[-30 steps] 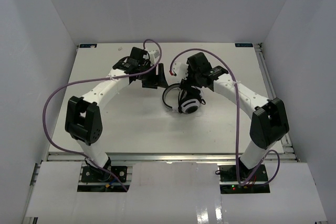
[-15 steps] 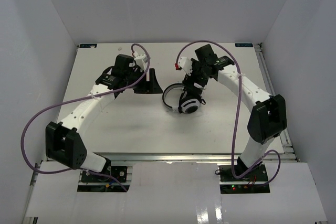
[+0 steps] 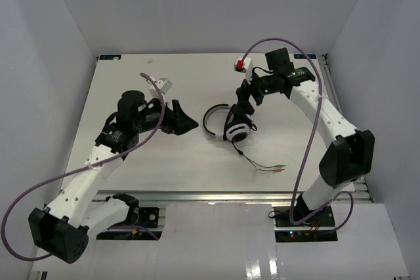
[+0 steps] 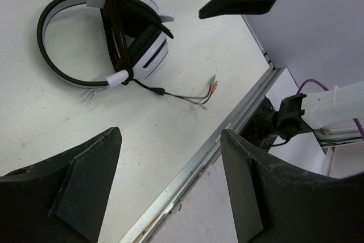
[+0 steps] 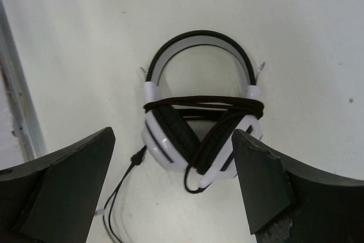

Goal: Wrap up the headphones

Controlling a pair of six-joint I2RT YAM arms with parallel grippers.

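Observation:
The headphones (image 3: 226, 122) lie flat on the table's middle, black headband to the left, ear cups folded together. The black cable (image 4: 116, 38) is wound in several turns across the band and cups. Its loose tail runs to the near right and ends in small coloured plugs (image 3: 279, 168). My left gripper (image 3: 187, 122) is open and empty, just left of the headband. My right gripper (image 3: 248, 100) is open and empty, hovering just behind the ear cups. The headphones also show at the upper left of the left wrist view (image 4: 142, 55) and between open fingers in the right wrist view (image 5: 170, 140).
The table's metal front rail (image 4: 199, 163) runs close to the plugs (image 4: 211, 83). Purple arm cables (image 3: 289, 44) loop above both arms. White walls enclose the table on three sides.
The left arm has drawn back toward the near left, away from the headphones. The right arm has lifted. The cable tail now lies out on the table.

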